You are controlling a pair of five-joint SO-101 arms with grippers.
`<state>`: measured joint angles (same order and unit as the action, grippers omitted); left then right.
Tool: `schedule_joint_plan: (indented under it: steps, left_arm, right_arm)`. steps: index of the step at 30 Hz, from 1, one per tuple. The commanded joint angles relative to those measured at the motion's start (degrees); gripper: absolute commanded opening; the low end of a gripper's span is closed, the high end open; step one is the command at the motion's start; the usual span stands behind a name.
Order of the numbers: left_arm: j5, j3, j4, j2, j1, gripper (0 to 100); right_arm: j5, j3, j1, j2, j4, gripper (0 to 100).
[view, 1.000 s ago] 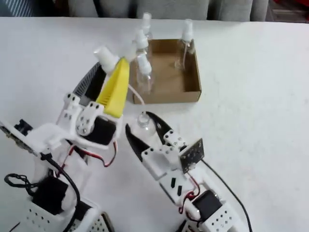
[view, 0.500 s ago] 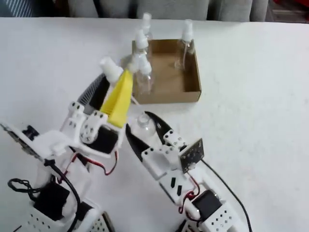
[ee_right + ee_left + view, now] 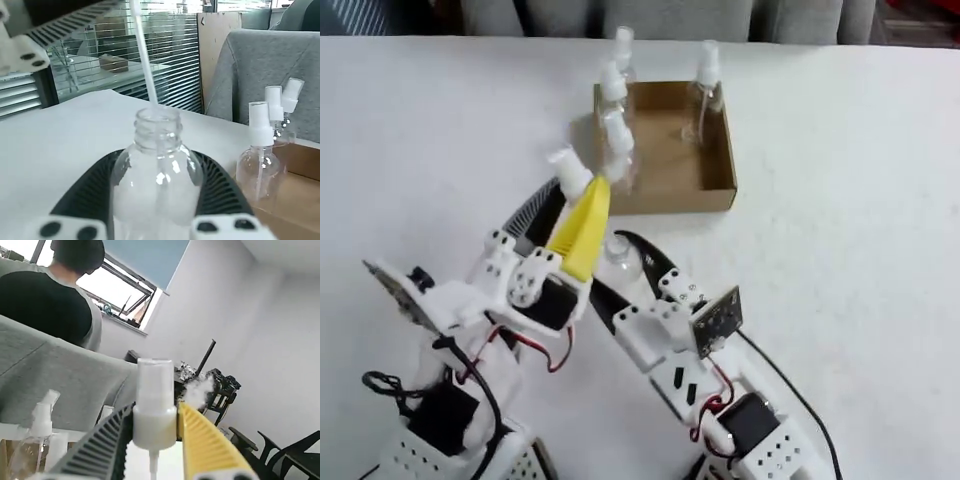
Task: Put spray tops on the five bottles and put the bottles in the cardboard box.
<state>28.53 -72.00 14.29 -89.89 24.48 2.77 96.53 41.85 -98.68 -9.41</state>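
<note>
The left pincer point(image 3: 582, 186) held the spray top point(image 3: 154, 405) tight between its black and yellow fingers. The right pincer point(image 3: 613, 258) was closed around the open bottle point(image 3: 156, 185). That bottle stood on the counter point(image 3: 840, 200), just in front of the cardboard box point(image 3: 665, 200). Four bottles with tops on point(image 3: 705, 90) stood in the box, so this looked like the last one.

The step in hand seemed to be getting the thin tube point(image 3: 142, 50) down into the bottle. The end of the tube had passed through the mouth of the bottle and was well down inside it.

To do this well, the left arm should stand the top up straighter while it goes down. Then the tube will slide further in and not bend on the rim. The right pincer should keep the bottle still and not let it tip. Once the white cap sits flat on the neck, it will need a push or a turn to fix it on.

The bottle stood upright. Its mouth pointed up, and its long line ran straight up and down. The spray top was tilted. Its head was up high and its tube slanted down to the mouth, so the two long lines did not match yet.
</note>
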Motion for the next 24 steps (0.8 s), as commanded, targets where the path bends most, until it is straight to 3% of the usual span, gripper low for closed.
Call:
schedule_joint_plan:
  steps: [1, 21, 24]
  left_arm:
    - [0.35, -1.05, -0.09, -0.75, 0.57, 2]
    - [0.18, -4.92, 1.41, -0.84, 3.82, 2]
    - [-4.4, -4.92, 2.64, -0.84, 3.82, 2]
  right_arm:
    - [0.62, 0.62, 0.4, -0.66, -0.92, 1.6]
    - [0.26, 0.62, 0.4, -0.66, -2.24, 1.5]
    - [0.18, 0.62, 0.57, -1.1, -3.56, 1.5]
